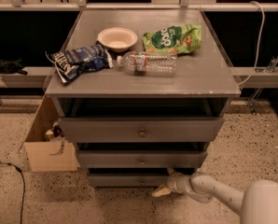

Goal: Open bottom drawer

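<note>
One high frontal view looks down, pincer (161, 190) low.

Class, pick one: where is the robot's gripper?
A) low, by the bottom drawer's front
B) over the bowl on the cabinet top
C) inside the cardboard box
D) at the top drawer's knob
A: the gripper sits near the floor at the bottom drawer front, just right of its knob.
</note>
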You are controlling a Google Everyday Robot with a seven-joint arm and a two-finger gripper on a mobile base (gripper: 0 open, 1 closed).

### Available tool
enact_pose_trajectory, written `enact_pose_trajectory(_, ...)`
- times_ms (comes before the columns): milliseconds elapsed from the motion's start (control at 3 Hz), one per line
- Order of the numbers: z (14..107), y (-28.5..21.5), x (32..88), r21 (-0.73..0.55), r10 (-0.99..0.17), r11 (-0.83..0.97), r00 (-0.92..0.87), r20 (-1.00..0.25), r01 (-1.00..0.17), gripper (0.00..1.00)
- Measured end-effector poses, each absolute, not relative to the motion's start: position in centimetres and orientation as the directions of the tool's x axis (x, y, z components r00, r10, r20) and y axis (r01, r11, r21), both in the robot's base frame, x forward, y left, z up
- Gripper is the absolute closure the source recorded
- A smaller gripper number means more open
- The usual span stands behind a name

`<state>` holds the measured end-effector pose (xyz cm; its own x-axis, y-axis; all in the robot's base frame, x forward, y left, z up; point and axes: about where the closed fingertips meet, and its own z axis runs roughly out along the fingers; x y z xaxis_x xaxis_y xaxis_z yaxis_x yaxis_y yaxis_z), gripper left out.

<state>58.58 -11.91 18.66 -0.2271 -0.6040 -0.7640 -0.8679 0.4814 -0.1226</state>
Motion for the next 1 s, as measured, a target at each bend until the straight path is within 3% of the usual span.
enact_pose_trajectory(1000, 18.71, -13.20, 58.39, -0.264, -0.721, 0.458, -0.181, -0.669, -0.849, 0.00)
